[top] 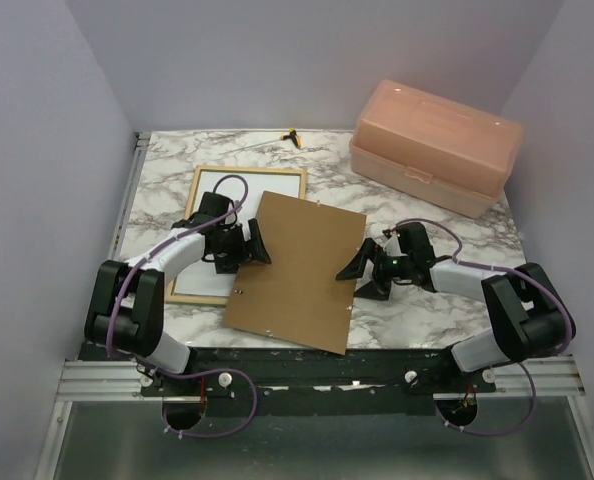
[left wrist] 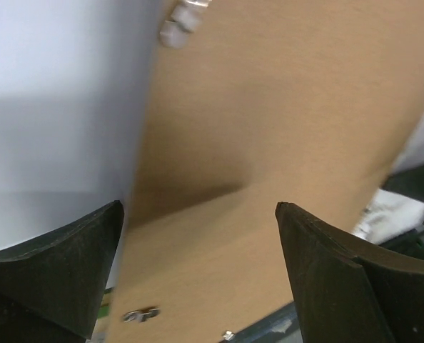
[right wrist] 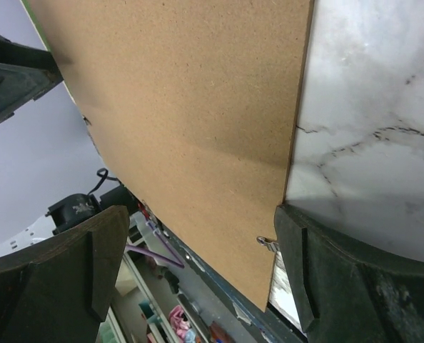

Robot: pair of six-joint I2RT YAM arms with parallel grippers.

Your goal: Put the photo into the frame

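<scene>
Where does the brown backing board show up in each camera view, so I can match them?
Top external: the backing board lies skewed at centre, overlapping the frame's right side.
Left wrist: the board fills the centre and right.
Right wrist: the board fills the upper middle, marble table on its right.
Shared landmark: the small metal clips on its edge, both wrist views.

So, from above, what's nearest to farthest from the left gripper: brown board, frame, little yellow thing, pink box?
1. Board and frame: both right at the left gripper, too close to call.
2. Yellow thing, at the back, near the middle.
3. Pink box, far back right.
</scene>
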